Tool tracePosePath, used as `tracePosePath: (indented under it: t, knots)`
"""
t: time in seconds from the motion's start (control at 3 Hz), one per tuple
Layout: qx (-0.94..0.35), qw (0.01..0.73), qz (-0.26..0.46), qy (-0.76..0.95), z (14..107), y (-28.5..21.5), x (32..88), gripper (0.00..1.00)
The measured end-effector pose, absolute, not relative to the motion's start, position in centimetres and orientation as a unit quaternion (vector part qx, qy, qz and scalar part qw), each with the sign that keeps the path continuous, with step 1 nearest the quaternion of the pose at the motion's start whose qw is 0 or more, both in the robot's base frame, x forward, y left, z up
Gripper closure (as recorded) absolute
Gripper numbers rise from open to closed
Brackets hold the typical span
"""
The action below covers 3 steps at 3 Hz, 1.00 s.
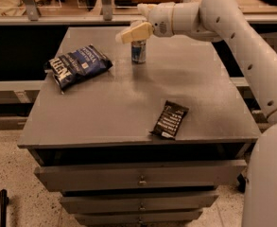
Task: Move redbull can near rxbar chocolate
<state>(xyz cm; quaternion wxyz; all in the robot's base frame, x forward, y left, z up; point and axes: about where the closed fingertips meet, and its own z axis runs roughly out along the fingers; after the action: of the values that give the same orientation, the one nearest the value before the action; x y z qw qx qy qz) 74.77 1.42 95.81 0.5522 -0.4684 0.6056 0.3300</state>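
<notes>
The redbull can (pixel 138 53) stands upright on the far middle of the grey table (pixel 114 108); it is slim, silver and blue, and its top is hidden behind my gripper. My gripper (pixel 125 35) reaches in from the right and hangs just over the can's top, pointing left. The rxbar chocolate (pixel 169 120), a flat dark wrapper with white text, lies near the table's front right edge, well apart from the can.
A crinkly blue snack bag (pixel 77 65) lies at the table's far left. My white arm (pixel 232 27) spans the right side above the table. Drawers (pixel 140 176) sit below the tabletop. A counter with metal posts (pixel 105 4) runs behind.
</notes>
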Motion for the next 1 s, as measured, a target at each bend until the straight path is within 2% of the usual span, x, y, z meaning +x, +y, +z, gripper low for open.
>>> tracePosePath:
  t: [1.0]
  knots:
    - [-0.411, 0.566, 0.343, 0.627, 92.5, -0.4, 76.6, 0.00]
